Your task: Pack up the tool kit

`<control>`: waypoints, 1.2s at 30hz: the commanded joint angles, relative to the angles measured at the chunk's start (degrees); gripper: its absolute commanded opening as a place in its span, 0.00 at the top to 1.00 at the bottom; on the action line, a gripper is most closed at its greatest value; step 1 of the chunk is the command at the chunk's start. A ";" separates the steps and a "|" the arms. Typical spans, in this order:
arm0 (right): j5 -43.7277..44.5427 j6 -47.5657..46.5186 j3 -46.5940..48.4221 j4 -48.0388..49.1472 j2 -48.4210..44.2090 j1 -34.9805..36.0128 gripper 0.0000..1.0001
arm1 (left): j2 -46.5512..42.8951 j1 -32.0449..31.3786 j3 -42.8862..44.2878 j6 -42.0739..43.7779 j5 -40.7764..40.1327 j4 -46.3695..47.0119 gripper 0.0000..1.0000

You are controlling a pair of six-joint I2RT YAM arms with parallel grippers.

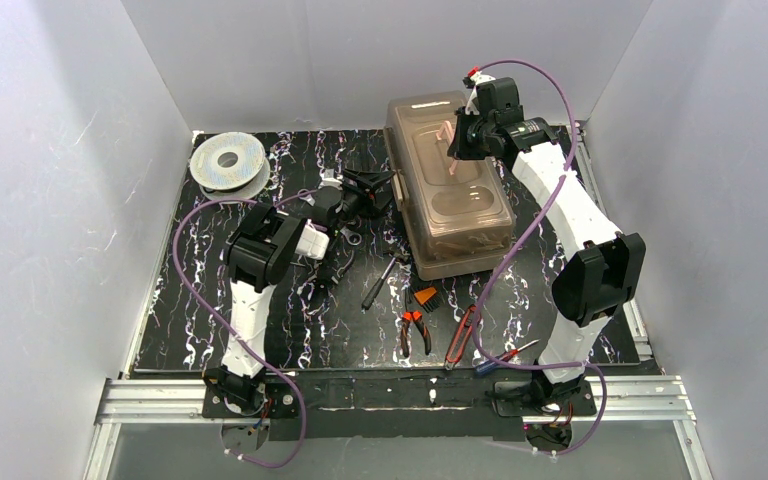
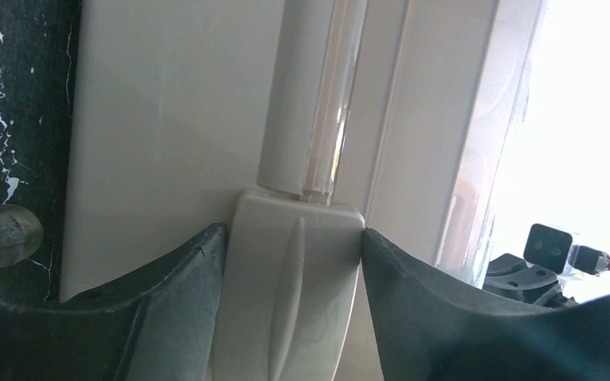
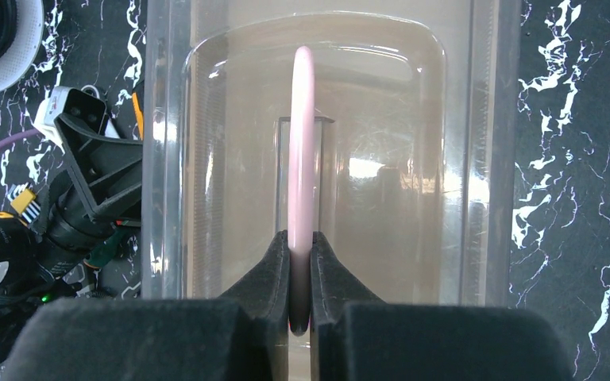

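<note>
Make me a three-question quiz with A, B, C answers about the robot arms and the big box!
1. Where is the wire spool? A on the box lid; B far left corner of the table; C between the arm bases.
2. What colour is the handle the right gripper pinches? A green; B blue; C pink.
3. The tool kit is: A shut; B wide open; C lidless.
1 B: it sits in that corner, top view. 2 C: a pink bar shows between the fingers. 3 A: its lid lies flat on top.
</note>
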 commanded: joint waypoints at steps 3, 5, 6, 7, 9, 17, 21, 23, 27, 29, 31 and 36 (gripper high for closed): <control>-1.47 1.17 -0.39 1.20 -0.65 0.52 0.99 | -7.53 -1.55 0.86 -1.77 2.73 11.79 0.53; -1.07 1.17 -0.62 1.11 -0.74 0.52 0.99 | -9.31 -1.54 0.06 -0.38 2.82 10.64 0.54; -0.86 1.17 -0.72 1.01 -0.80 0.51 0.99 | -10.22 -1.52 -0.46 0.61 2.87 9.81 0.55; -0.65 1.17 -0.81 0.92 -0.85 0.51 0.99 | -11.13 -1.48 -0.98 1.61 2.91 8.92 0.56; -0.25 1.13 -0.83 0.92 -0.91 0.52 0.99 | -13.01 -1.29 -2.08 4.07 2.86 6.09 0.60; -0.09 1.24 -1.77 0.99 -1.31 0.51 0.99 | -16.85 -0.96 -4.38 8.56 2.36 -2.67 0.79; 0.46 1.18 -2.26 1.01 -1.64 0.50 0.99 | -18.87 -0.86 -4.59 12.20 2.06 -9.22 0.82; 1.24 1.08 -2.36 1.02 -1.73 0.50 0.99 | -20.31 -0.82 -4.50 14.64 1.77 -13.38 0.82; 2.16 0.97 -2.86 1.05 -1.76 0.52 0.99 | -22.87 -0.80 -3.59 18.73 0.99 -22.23 0.83; 2.77 1.05 -3.05 0.97 -1.63 0.50 0.99 | -23.80 -0.80 -3.16 20.19 0.49 -25.75 0.83; 3.36 0.94 -3.29 0.93 -1.55 0.52 0.99 | -24.74 -0.82 -2.89 21.55 0.04 -28.61 0.84; 3.49 0.80 -3.72 1.21 -1.54 0.52 0.99 | -25.96 -0.83 -2.50 23.23 -0.10 -32.67 0.64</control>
